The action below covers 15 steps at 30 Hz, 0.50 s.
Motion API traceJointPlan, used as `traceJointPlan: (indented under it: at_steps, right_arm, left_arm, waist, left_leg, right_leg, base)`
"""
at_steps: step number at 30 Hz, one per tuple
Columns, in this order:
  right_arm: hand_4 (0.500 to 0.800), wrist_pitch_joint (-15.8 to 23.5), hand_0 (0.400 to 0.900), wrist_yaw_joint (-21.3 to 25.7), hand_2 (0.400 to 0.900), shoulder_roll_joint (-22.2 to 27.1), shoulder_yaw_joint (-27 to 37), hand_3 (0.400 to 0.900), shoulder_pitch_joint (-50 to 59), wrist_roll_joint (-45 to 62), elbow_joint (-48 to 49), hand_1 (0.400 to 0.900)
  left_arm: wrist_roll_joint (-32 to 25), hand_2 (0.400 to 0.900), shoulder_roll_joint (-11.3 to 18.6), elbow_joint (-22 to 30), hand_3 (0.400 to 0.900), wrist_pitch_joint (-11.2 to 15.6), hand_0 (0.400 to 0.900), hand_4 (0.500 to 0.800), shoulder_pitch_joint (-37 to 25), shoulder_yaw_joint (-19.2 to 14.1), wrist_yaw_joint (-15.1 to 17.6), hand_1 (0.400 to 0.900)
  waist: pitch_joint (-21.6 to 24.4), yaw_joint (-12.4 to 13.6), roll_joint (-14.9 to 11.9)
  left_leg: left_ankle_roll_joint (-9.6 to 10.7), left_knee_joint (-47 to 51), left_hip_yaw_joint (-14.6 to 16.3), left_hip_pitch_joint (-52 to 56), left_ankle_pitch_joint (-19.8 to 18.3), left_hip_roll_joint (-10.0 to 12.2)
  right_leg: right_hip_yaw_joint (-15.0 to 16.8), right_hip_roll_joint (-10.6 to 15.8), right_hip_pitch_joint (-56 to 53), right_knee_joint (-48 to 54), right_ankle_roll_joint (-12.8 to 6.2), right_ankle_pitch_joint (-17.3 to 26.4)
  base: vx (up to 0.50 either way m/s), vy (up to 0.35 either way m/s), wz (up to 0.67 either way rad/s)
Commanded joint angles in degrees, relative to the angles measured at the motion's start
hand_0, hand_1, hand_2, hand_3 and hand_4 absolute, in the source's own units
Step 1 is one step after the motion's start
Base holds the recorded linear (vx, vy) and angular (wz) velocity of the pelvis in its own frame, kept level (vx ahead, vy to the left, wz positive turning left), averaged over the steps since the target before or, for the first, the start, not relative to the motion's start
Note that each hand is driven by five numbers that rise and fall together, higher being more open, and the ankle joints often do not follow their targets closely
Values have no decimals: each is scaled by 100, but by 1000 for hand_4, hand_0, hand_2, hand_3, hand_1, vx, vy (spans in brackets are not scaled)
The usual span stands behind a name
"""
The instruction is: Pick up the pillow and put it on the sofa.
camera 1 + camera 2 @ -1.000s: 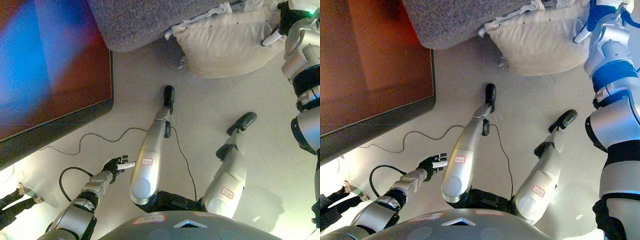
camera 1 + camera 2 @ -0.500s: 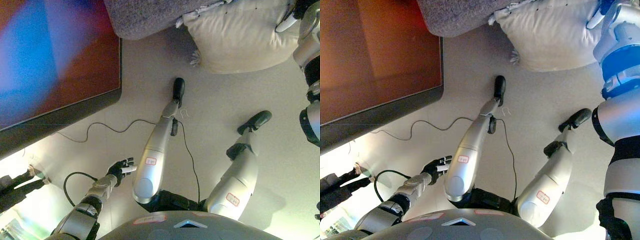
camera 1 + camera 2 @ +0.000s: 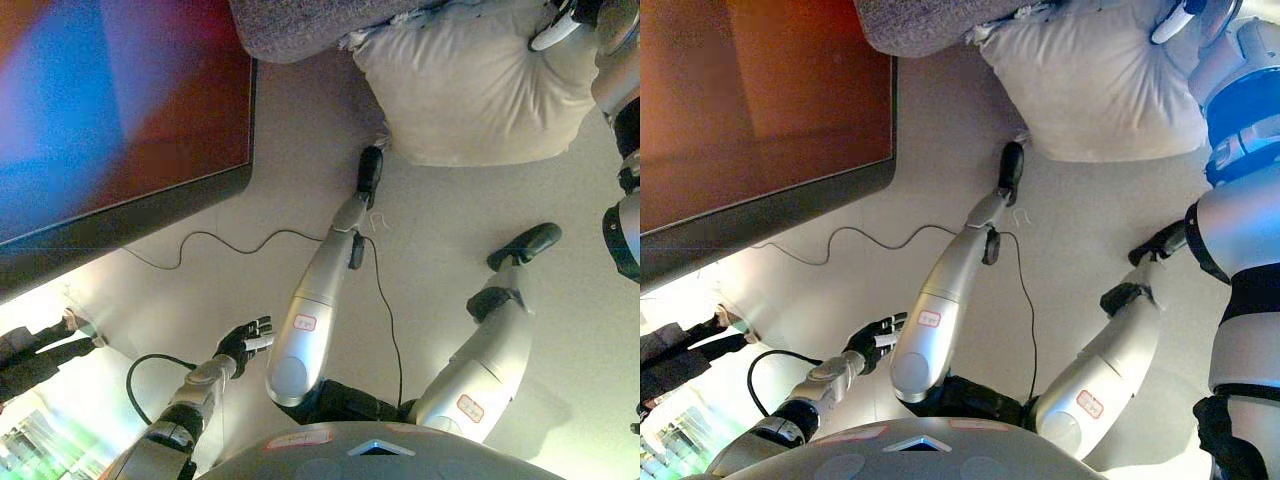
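Note:
A cream pillow (image 3: 480, 90) lies on the pale floor at the top right, its upper edge against the grey sofa (image 3: 310, 25) at the top. My right hand (image 3: 565, 15) is at the pillow's upper right corner, with a white-tipped finger (image 3: 548, 35) lying on the cloth; the rest of the hand is cut off by the view's top edge. My left hand (image 3: 245, 340) hangs low at the lower left, far from the pillow, fingers spread and empty.
A large dark red-brown panel with a dark rim (image 3: 130, 215) fills the left side, next to the sofa. A person's dark legs (image 3: 35, 350) show at the left edge. Bare floor lies between the panel and the pillow.
The whole picture has shifted, so the camera moved; pillow and sofa now sit further right. The right hand stays at the pillow's corner. The left hand stays low and open.

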<state>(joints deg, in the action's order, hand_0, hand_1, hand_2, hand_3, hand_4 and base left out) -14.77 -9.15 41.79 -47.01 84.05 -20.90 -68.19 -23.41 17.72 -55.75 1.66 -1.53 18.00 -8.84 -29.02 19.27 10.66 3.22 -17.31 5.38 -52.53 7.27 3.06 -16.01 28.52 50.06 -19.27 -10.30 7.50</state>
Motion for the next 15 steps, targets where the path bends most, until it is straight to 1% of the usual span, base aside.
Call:
traceJointPlan:
  at_steps: [1,5,9,13,15]
  right_arm:
    - [500,203,400,197,400,549,-211,400,426,72,284,400]
    - [500,374,400,68,400,594,-165,400,327,54,354,400]
    - [500,517,400,-181,400,589,-155,400,177,-10,462,400]
    - [500,731,400,-563,400,566,-46,400,-57,19,608,400]
    - [500,821,400,-760,400,559,-39,400,-125,78,686,400]
  left_arm:
    - [-116,900,285,66,900,-330,900,800,959,390,110,900]
    - [-70,900,357,98,900,-365,900,800,981,306,25,900]
    - [-14,900,419,95,900,-454,900,800,940,222,-35,900]
    - [98,900,489,49,900,-503,900,800,926,152,-37,900]
    - [168,900,521,-9,900,-579,900,800,881,102,-27,900]
  waist:
    - [-77,57,1105]
    - [-77,21,1066]
    - [-77,-27,953]
    - [-77,-51,754]
    - [-77,-54,619]
  left_leg:
    - [417,842,-276,395,275,206]
    - [421,938,-222,713,257,203]
    - [423,1036,-150,1195,225,205]
    - [412,1138,-66,1825,172,216]
    - [404,1154,-33,2121,129,230]
  right_leg:
    - [257,24,71,-918,-80,-906]
    - [151,13,-236,-854,-64,-913]
    - [-23,20,-744,-729,-62,-907]
    - [-299,52,-1456,-528,-87,-872]
    - [-459,69,-1826,-428,-105,-849]
  base:
    - [-32,-16,-2]
    - [-27,-4,-7]
    - [-13,-11,-6]
    - [9,-52,-2]
    - [20,-75,-2]
